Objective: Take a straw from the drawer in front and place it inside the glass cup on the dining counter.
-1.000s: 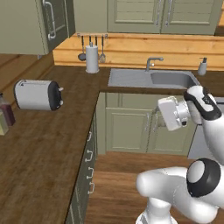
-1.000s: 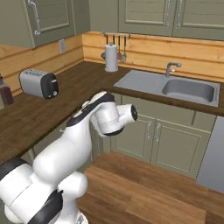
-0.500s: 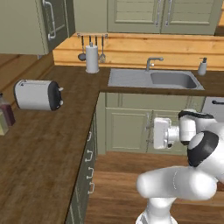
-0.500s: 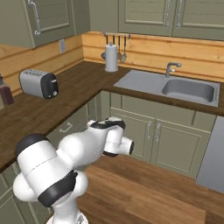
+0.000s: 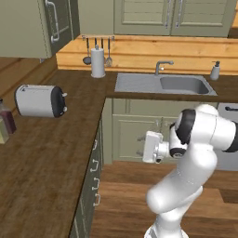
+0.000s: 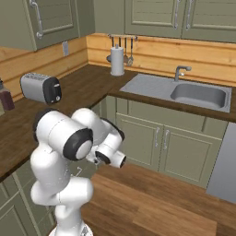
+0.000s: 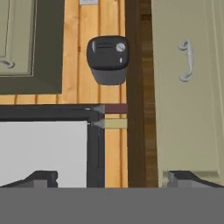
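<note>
beside the counter's drawer fronts (image 5: 95,174) the gripper (image 7: 109,177) hangs low with its jaws wide apart and nothing between them, facing the toaster (image 7: 108,59) end-on. that toaster sits on the dark wood counter (image 5: 56,139), near two bottles (image 5: 5,122); the sink (image 5: 179,84) lies beyond. straw and glass cup cannot be made out.

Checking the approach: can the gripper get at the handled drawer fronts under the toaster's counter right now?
Probably yes: the open gripper faces the drawer fronts across a free gap, with nothing standing between them.
</note>
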